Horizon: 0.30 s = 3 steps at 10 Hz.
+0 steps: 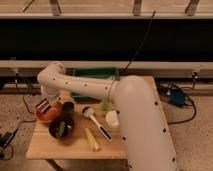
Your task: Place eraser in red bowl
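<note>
The eraser (43,106), a striped dark, red and white block, hangs tilted over the left rim of the red bowl (47,118). That bowl stands at the left end of the wooden table. My gripper (46,103) reaches down from the white arm's bend right above the bowl and is open. The arm's wrist hides most of the fingers.
A darker bowl (61,127) with something green inside touches the red bowl's right side, and a small dark cup (67,106) stands behind it. A white-handled brush (96,123), a yellow object (91,139), a white cup (112,119) and a green bin (95,80) share the wooden table (45,147).
</note>
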### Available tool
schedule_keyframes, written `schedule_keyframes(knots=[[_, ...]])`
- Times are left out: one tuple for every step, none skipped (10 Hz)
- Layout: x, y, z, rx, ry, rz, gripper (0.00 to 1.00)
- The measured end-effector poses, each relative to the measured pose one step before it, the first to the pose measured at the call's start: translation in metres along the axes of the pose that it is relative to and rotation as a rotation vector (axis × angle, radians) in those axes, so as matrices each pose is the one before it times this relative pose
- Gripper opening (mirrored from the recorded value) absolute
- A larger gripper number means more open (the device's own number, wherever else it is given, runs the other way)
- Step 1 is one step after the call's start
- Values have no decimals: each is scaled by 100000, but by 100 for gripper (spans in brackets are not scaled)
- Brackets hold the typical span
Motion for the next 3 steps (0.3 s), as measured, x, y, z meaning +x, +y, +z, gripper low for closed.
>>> schedule_keyframes(knots=[[-49,-51,-20,51,-33,-51,80],[-110,-22,52,-64,-98,-118,80],[-80,-35,14,-9,-47,-129,80]])
